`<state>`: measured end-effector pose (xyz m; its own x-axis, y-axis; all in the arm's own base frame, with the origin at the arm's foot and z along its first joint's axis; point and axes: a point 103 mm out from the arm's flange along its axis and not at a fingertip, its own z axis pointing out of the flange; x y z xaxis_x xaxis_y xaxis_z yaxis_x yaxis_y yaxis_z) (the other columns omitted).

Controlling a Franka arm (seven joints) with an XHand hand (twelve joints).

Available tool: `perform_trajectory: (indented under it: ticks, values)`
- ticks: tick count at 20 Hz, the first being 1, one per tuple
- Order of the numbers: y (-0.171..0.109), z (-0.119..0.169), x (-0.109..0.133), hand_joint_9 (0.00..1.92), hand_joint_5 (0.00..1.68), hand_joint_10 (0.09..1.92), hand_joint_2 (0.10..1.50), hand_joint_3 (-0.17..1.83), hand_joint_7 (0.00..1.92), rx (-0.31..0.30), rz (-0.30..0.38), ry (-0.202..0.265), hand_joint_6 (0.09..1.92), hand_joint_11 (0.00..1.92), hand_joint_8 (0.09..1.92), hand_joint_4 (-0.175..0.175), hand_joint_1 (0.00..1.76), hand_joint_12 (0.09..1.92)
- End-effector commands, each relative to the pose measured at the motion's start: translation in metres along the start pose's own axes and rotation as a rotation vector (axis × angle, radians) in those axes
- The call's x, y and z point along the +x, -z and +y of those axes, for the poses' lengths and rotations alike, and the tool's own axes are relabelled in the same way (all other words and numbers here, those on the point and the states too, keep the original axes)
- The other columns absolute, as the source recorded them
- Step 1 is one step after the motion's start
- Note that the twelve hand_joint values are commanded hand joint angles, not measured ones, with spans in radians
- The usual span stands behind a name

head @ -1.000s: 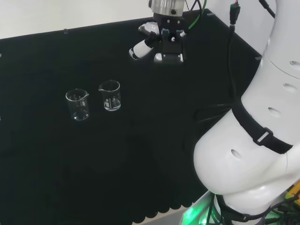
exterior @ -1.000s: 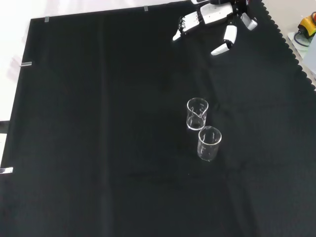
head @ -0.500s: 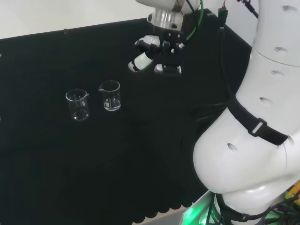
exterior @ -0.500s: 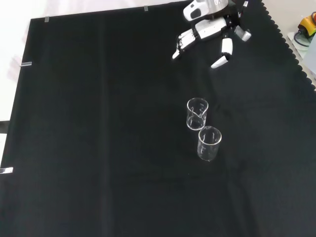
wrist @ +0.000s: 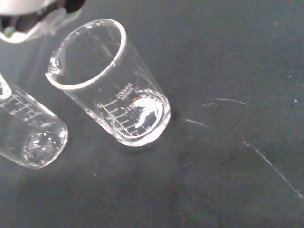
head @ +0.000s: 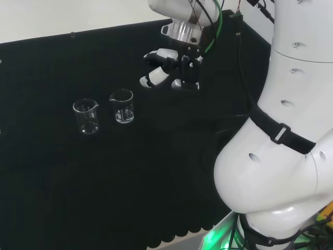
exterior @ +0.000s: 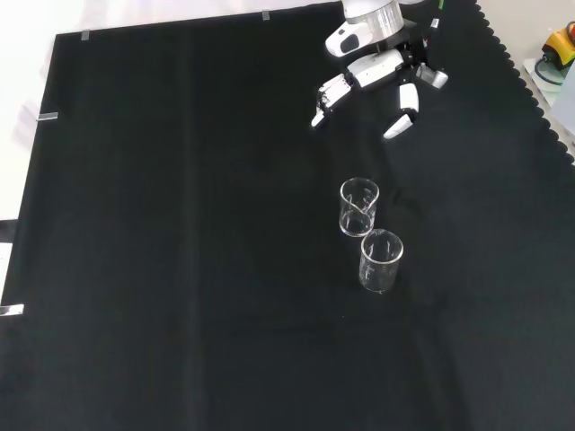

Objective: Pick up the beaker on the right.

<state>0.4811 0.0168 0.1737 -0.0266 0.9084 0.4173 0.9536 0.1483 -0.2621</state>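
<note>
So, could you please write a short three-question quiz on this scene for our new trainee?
1. True or false: the hand is curled round a beaker.
2. In the head view, which beaker stands nearer the hand: A) the right beaker, B) the left beaker, or C) both equally?
3. Fill in: both beakers stand ____ on the black cloth.

Key:
1. False; its fingers are spread and it is apart from both beakers.
2. A.
3. Upright.
</note>
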Motion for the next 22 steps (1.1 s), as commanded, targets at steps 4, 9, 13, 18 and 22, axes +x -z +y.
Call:
perform_trajectory:
  ticks: [4, 9, 13, 18, 22]
  values:
    - [-0.021, 0.008, -0.009, 0.19, 0.25, 0.7, 0.38, 1.06, 0.15, 0.003, 0.089, 0.089, 0.09, 0.0, 0.64, -0.061, 0.77, 1.05]
    - [-0.027, 0.013, -0.016, 0.19, 0.25, 0.69, 0.37, 1.06, 0.15, 0.012, 0.144, 0.15, 0.09, 0.0, 0.64, -0.055, 0.76, 1.04]
    - [-0.033, 0.017, -0.02, 0.2, 0.24, 0.69, 0.36, 1.06, 0.14, 0.014, 0.189, 0.182, 0.09, 0.0, 0.63, -0.048, 0.77, 1.05]
    - [-0.043, 0.024, -0.026, 0.2, 0.24, 0.69, 0.36, 1.05, 0.13, 0.01, 0.251, 0.213, 0.09, 0.0, 0.63, -0.047, 0.77, 1.06]
    - [-0.053, 0.03, -0.026, 0.2, 0.23, 0.69, 0.36, 1.05, 0.13, 0.028, 0.276, 0.24, 0.09, 0.0, 0.62, -0.045, 0.77, 1.06]
